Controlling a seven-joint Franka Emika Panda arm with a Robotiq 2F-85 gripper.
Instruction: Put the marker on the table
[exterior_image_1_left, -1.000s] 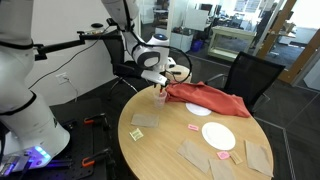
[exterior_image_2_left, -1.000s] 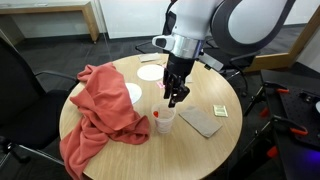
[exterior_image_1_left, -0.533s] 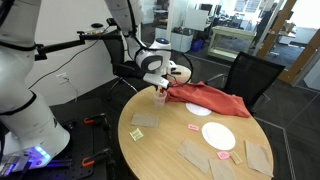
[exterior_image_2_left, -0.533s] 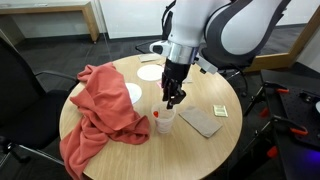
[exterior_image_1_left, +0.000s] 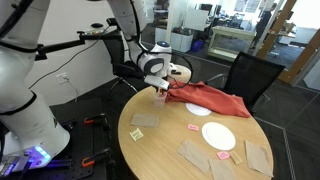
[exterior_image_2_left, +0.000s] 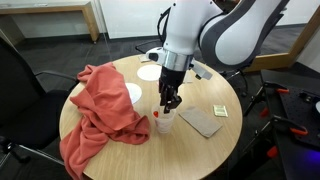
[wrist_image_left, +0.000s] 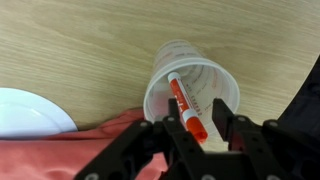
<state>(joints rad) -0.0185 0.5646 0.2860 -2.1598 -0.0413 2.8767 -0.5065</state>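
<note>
- Centrally, a round table (exterior_image_1_left: 160, 140) with a light wood top is shown in both exterior views, set in an office-like room with a dark floor.
- Black chairs (exterior_image_1_left: 250, 75) are drawn up at the table's edge.
- A red cloth (exterior_image_2_left: 100, 105) is heaped over one side of the top, and part of it hangs past the rim.
- A white plate (exterior_image_1_left: 218, 135) is seen on the bare wood, well apart from the cloth's far end.
- Flat grey-brown mats (exterior_image_2_left: 200, 120) and small pink tags (exterior_image_1_left: 194, 127) are scattered across the rest of the surface.
- A small clear cup (wrist_image_left: 215, 80) is stood upright on the wood, just beside the cloth's edge.
- The marker (wrist_image_left: 185, 103), slim and red, is leaned at a slant inside this cup, not on the table top.
- The gripper (wrist_image_left: 205, 130) is held directly above the cup, pointing downward.
- In the wrist view its two dark fingers (wrist_image_left: 180, 135) are seen slightly parted, lowered to the cup's rim.
- The marker's upper end is placed in the narrow gap between them.
- The pads are not pressed onto the marker but only flank it.
- From an exterior view the gripper (exterior_image_2_left: 170, 100) is seen just over the cup mouth, beside the cloth.
</note>
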